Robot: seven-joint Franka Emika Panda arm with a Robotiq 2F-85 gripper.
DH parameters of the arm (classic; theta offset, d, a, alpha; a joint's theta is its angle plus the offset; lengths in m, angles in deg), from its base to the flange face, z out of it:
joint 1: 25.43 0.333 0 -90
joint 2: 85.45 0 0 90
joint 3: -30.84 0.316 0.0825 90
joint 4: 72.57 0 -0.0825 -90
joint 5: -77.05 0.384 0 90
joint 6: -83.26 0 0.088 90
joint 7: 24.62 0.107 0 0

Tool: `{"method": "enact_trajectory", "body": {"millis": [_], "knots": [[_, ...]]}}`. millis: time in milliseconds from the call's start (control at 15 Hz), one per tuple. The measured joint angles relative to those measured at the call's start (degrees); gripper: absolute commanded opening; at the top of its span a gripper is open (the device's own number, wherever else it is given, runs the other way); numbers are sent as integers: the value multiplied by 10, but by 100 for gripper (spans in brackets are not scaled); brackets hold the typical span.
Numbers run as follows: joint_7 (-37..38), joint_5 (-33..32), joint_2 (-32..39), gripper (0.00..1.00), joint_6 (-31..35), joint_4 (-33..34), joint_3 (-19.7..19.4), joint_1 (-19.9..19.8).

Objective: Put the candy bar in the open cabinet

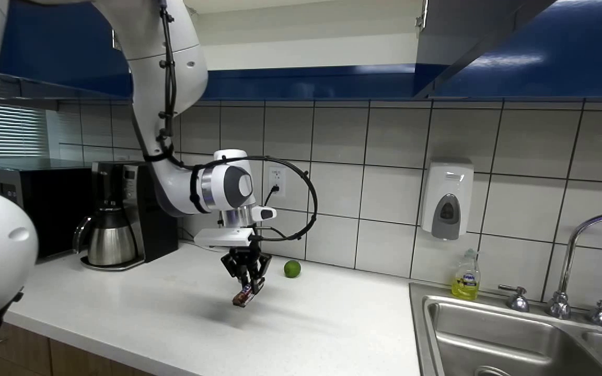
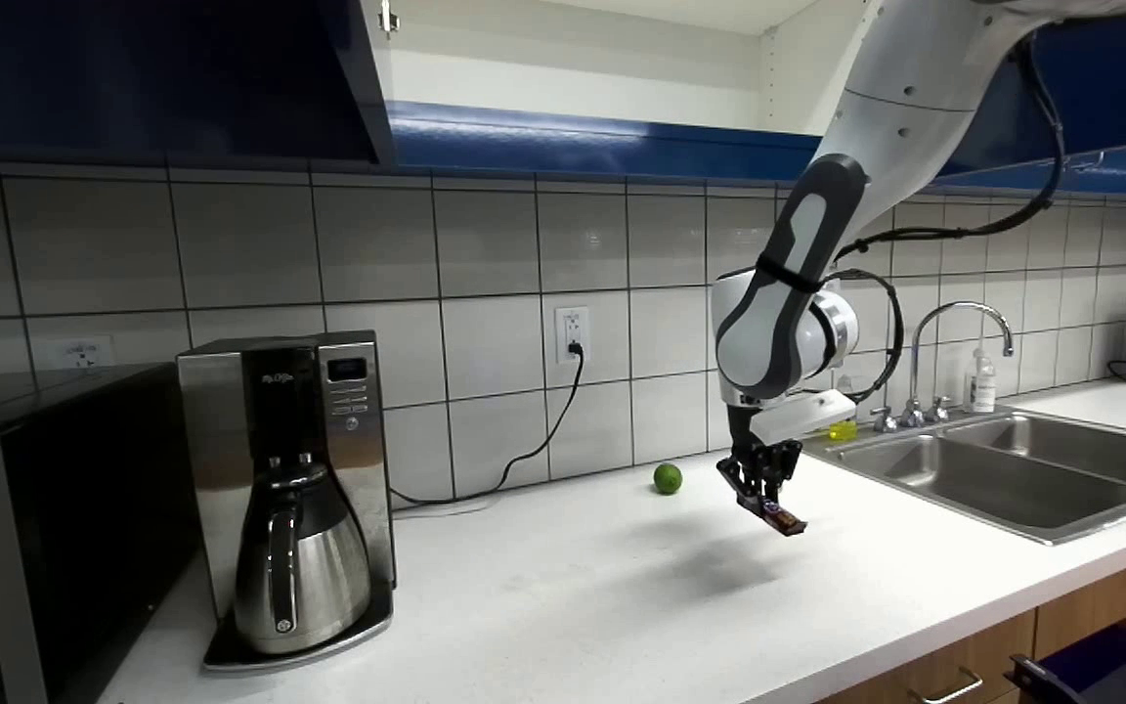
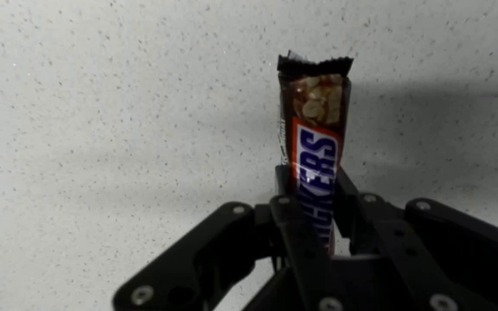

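Note:
The candy bar (image 1: 242,296) has a dark brown Snickers wrapper; it also shows in an exterior view (image 2: 784,519) and in the wrist view (image 3: 316,125). My gripper (image 1: 253,284) is shut on it, one finger on each side, also seen in an exterior view (image 2: 760,497) and the wrist view (image 3: 311,181). One end of the bar sticks out past the fingers; its other end is partly hidden by them. The bar is above the counter, with a shadow below. The open cabinet (image 1: 306,52) is overhead, with a white interior and blue lower edge; it also shows in an exterior view (image 2: 573,73).
A green lime (image 1: 292,269) lies on the white counter (image 2: 563,606) near the tiled wall. A coffee maker (image 2: 304,489) and microwave (image 2: 55,508) stand at one end, a sink (image 1: 489,334) at the other. Cabinet door panels (image 1: 484,31) stick out beside the opening.

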Motion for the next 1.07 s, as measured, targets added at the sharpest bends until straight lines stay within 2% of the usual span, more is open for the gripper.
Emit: {"method": "enact_trajectory", "body": {"millis": [667, 1067], "knots": [[0, -40, -200, 6, -3, -166, 14, -12], [0, -33, -377, 6, -68, -214, 52, -39]]}}
